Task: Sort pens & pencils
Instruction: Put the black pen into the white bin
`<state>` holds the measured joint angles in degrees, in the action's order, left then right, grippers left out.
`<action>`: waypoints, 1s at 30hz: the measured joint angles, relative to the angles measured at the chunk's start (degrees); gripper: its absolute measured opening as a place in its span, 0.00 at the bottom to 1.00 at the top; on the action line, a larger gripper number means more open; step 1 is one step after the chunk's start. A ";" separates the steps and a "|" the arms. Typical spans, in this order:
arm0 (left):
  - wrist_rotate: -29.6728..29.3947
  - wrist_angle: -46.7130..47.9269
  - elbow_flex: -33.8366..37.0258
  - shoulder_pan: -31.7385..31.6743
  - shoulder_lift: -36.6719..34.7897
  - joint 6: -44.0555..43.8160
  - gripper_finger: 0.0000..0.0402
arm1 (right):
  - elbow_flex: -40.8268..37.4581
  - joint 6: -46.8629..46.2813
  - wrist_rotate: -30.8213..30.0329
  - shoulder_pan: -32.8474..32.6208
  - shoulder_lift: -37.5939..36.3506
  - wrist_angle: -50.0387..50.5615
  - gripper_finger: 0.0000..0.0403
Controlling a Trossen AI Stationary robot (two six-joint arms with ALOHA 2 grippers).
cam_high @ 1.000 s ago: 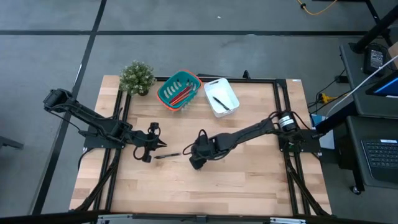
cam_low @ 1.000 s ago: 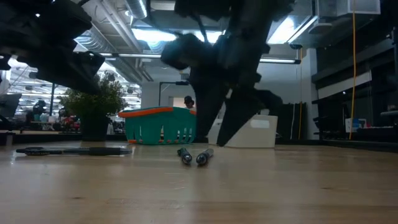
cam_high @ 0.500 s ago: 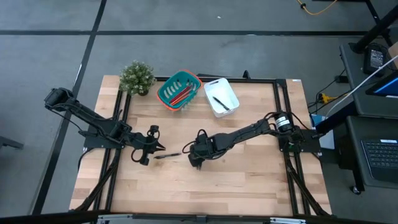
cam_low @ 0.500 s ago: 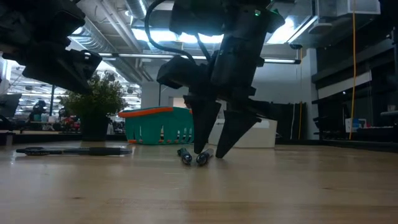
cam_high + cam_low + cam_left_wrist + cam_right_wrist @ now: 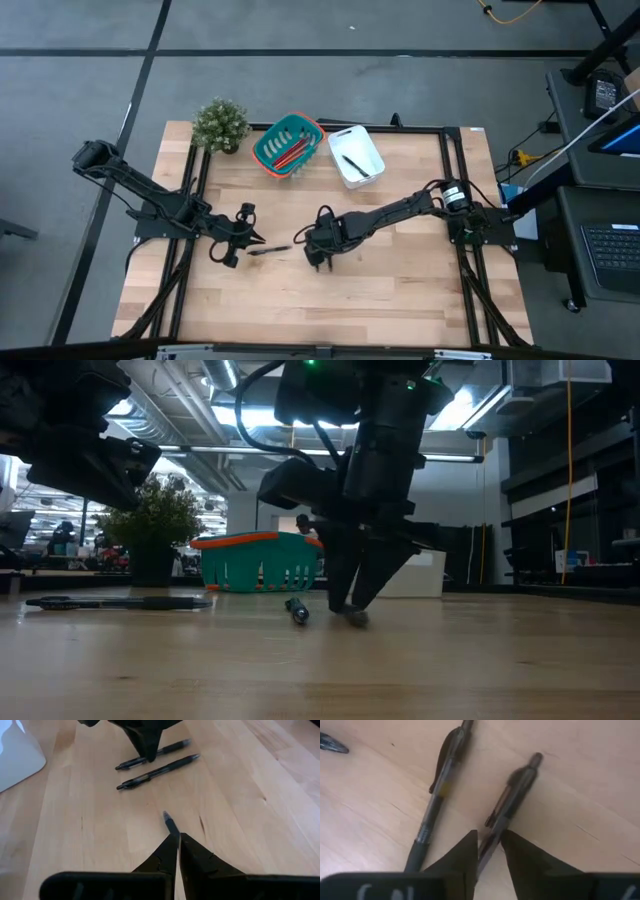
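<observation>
While your right gripper (image 5: pixel 487 851) is down on the table mid-board with its fingers pinching in around one black pen (image 5: pixel 507 802), the grab looks pretty marginal to me. The fingers sit around the middle of the barrel, but if you lift before they're tight the pen can swing, droop or just slide out. I can't honestly say the squeeze is firm yet, only that the pen sits between the tips.

Second worry: the other pen (image 5: pixel 439 790) lies just beside the one you're taking. Any sideways drag on the way up could roll it off across the wood.

Your left gripper (image 5: pixel 178 840) is shut and empty, with a third pen (image 5: pixel 170 824) lying out in front of the fingers, and that pen is on the table just left of your working spot. Both arms are near each other, so a wide swing with either one risks a bump.

The white bin (image 5: pixel 357 157) already has a pen in it and the teal basket (image 5: pixel 289 146) holds the pencils (image 5: pixel 291 152), side by side at the back, so a sloppy drop lands in the wrong one.
</observation>
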<state>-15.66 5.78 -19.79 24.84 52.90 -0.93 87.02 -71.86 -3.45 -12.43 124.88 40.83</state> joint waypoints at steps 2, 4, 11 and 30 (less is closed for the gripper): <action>0.00 0.04 0.00 0.00 -0.02 -0.02 0.03 | 0.00 0.28 0.69 0.00 0.00 0.24 0.23; 0.04 0.27 0.00 0.00 -0.01 -0.04 0.03 | 0.00 1.12 1.05 0.02 0.00 0.48 0.21; 0.15 0.43 0.00 0.00 -0.01 -0.07 0.03 | 0.00 8.35 3.00 0.04 0.00 1.43 0.15; 0.15 0.83 0.00 0.00 0.00 -0.57 0.03 | 0.04 17.62 1.62 -0.13 -0.17 1.48 0.08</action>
<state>-15.51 6.61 -19.79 24.84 52.90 -1.50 87.06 -54.24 -1.83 -12.56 124.70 42.32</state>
